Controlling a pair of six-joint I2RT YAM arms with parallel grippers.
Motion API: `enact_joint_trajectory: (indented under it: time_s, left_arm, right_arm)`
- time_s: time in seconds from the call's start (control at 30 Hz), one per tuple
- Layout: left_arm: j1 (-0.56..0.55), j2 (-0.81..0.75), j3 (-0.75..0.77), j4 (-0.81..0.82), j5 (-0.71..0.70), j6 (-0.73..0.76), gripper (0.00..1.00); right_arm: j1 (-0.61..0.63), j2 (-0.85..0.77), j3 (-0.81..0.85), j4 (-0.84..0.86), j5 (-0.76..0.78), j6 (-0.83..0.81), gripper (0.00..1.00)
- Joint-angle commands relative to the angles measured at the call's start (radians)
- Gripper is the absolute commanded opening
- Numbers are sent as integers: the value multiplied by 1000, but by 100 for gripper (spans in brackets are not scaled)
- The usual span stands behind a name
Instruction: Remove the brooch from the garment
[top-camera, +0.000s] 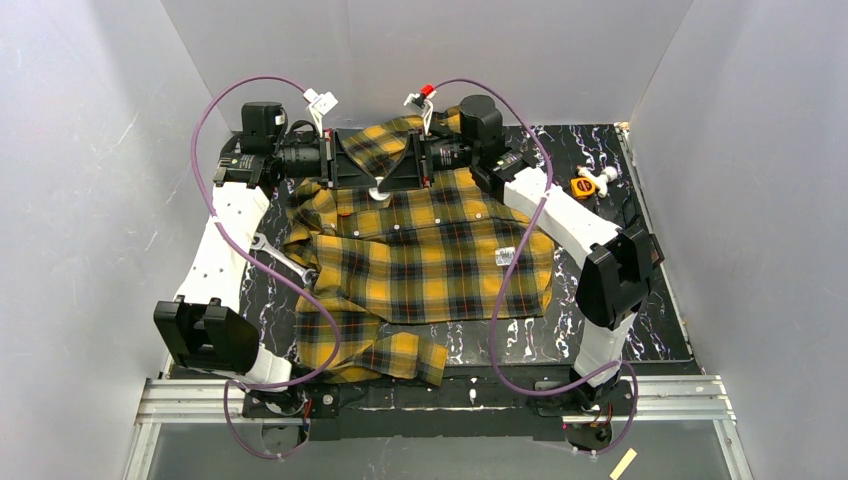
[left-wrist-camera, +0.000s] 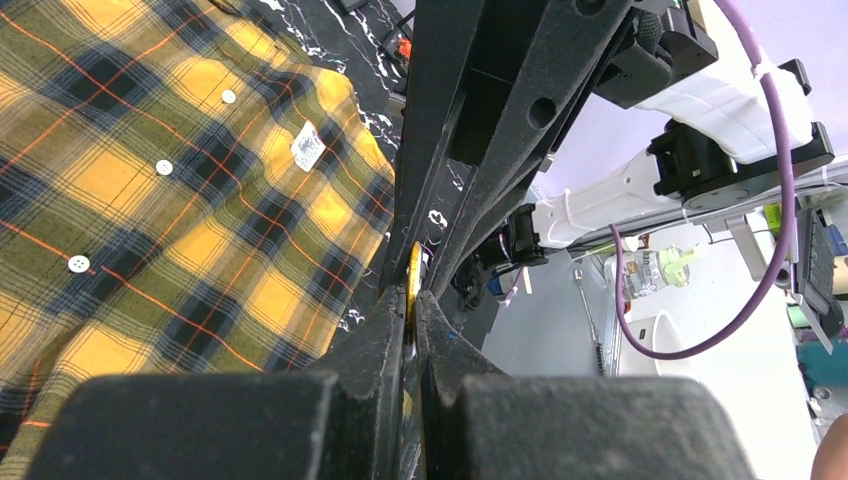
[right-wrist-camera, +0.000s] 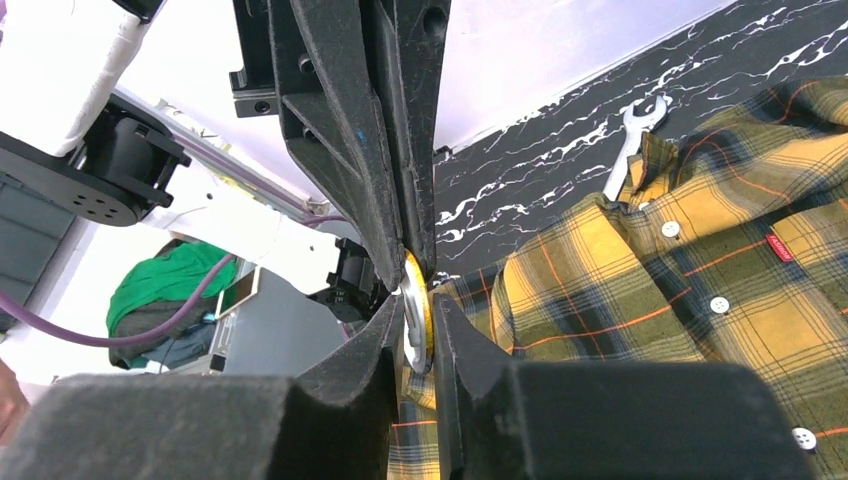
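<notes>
The garment, a yellow-and-black plaid shirt, lies spread over the black marbled table. Both grippers meet tip to tip over its far edge near the collar. My right gripper is opening at the brooch, a small cream-white disc held edge-on with a yellow edge. The brooch shows in the top view as a white speck just under the fingertips. My left gripper is shut on the brooch, opposite the right gripper's fingers.
A metal wrench lies on the table by the shirt's left side. A small orange-and-white object sits at the far right. The shirt's white label is on its right part. White walls close in the table.
</notes>
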Motion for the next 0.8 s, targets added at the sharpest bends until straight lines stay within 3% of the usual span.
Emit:
enact_joint_trajectory:
  time_s: [0.0,0.1,0.23,0.33,0.77]
  left_arm:
    - [-12,-24,15,-7,63,-15,0]
    - [-12,-21,19,-8,61,-14,0]
    - [-11,-18,26,-8,47,-6,0]
    - [-10,-15,26,-8,49,5,0]
    - [-10,-5,30,-8,82,17,0]
  right_arm:
    - [-7,-45,-17,129,1,58,24]
    - [-7,-49,-21,146,-15,66,29]
    - [-9,-55,-19,141,-51,68,50]
    - [-17,-60,-19,122,-61,67,54]
    - [-42,-64,-12,97,-63,67,35]
